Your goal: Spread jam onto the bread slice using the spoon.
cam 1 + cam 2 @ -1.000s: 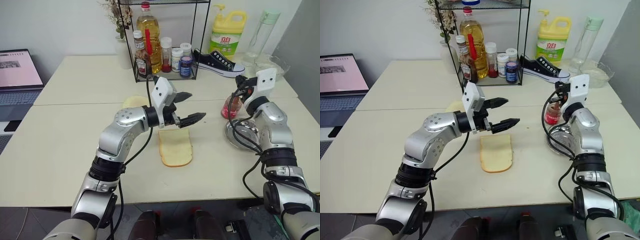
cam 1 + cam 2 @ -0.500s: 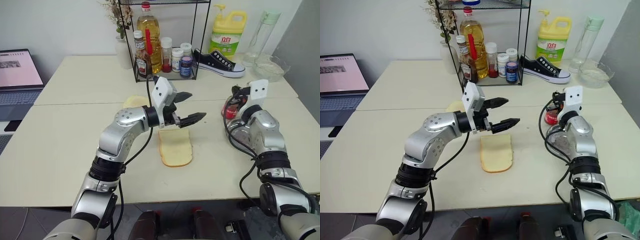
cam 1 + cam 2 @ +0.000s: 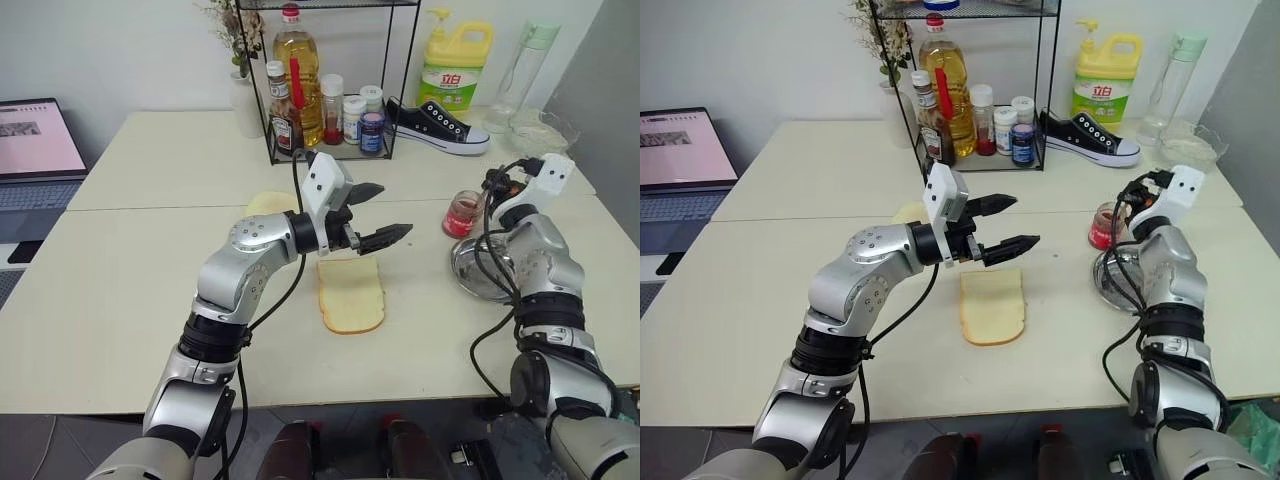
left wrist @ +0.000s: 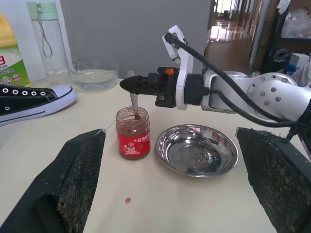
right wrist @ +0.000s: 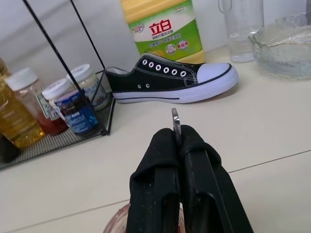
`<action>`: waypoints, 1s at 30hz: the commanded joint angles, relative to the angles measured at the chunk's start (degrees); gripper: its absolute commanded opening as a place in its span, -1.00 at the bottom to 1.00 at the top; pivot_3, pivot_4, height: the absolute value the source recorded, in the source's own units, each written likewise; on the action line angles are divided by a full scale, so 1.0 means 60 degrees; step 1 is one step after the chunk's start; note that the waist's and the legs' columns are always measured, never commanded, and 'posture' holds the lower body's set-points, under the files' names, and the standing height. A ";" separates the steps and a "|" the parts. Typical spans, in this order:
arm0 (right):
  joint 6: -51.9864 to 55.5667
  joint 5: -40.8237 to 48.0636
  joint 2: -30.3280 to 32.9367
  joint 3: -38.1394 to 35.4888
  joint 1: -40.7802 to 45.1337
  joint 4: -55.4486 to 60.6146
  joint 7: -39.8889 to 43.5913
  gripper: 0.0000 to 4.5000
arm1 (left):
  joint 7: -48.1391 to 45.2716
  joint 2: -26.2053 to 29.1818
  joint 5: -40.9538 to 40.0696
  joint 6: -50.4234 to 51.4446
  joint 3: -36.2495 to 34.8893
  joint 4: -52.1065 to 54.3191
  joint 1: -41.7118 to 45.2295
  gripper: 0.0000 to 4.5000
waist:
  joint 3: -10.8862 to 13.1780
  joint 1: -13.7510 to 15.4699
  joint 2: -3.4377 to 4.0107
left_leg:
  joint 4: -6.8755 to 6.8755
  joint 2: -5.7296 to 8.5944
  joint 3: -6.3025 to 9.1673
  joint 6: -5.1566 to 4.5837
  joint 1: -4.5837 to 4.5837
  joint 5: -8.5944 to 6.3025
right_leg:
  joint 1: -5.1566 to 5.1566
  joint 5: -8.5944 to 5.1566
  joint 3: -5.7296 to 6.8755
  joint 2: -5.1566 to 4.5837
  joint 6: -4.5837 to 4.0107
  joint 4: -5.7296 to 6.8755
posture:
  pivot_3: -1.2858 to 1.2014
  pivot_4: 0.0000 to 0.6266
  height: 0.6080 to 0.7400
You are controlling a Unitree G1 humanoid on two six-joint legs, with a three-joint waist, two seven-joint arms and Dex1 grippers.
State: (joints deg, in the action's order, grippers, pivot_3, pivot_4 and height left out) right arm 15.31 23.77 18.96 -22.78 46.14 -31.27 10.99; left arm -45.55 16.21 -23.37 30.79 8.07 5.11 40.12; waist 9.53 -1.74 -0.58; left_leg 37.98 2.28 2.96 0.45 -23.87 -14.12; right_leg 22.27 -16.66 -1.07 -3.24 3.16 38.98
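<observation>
Over at the right side of the table (image 3: 120, 300) our right hand (image 4: 127, 84) is pressed together on the spoon (image 4: 134, 103), pinching its handle so that the bowl end dips into the open jam jar (image 4: 132, 133), where the reddish jam (image 4: 132, 118) sits. Just beside the jar rests the round steel dish (image 4: 196, 156), and a small red spot (image 4: 128, 200) marks the table in front of the jar. Our left hand (image 3: 376, 215) hangs spread wide and empty above the far end of the bread slice (image 3: 351, 295), which lies bare near the middle of the table, well apart from the jar. We judge the scooping step to be under way, with nothing spread yet. From here, the thin handle could twist in our pinch as the spoon lifts out, the spoon could catch the rim and tip the jar, or jam could drip on the way across. Our left hand, hovering over the slice, may also block the spoon's path.
</observation>
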 commanded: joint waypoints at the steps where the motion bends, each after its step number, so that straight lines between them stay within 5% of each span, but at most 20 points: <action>1: 0.0137 0.0395 0.0036 -0.0349 0.0364 0.0683 -0.0279 -0.98 | 0.0048 -0.0036 -0.0081 -0.0147 -0.0119 0.0294 0.0089 1.00 | 0.0000 0.0001 0.0000 | 0.0000 0.0000 -0.0001 -0.0001 0.0000 0.0000 | 0.0000 0.0000 0.0000 0.0000 0.0000 0.0000 | 0.03 -0.52 1.00; 30: 0.1022 0.2401 -0.0070 -0.1767 0.0830 0.1441 -0.1828 -0.98 | -0.0184 0.0020 -0.0075 -0.0231 -0.0106 0.0081 0.0215 1.00 | 0.0000 0.0001 0.0001 | -0.0001 0.0000 -0.0003 -0.0021 -0.0001 -0.0012 | 0.0000 0.0000 -0.0001 0.0000 0.0000 0.0001 | 0.03 -0.52 1.00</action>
State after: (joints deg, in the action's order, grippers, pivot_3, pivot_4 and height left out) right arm 20.96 35.88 18.60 -32.20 48.96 -25.98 0.84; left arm -46.23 16.10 -23.39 30.59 8.09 4.18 40.24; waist 9.53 -1.74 -0.57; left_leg 37.97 2.27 2.95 0.32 -23.87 -14.20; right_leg 22.27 -16.66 -1.07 -3.24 3.16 38.98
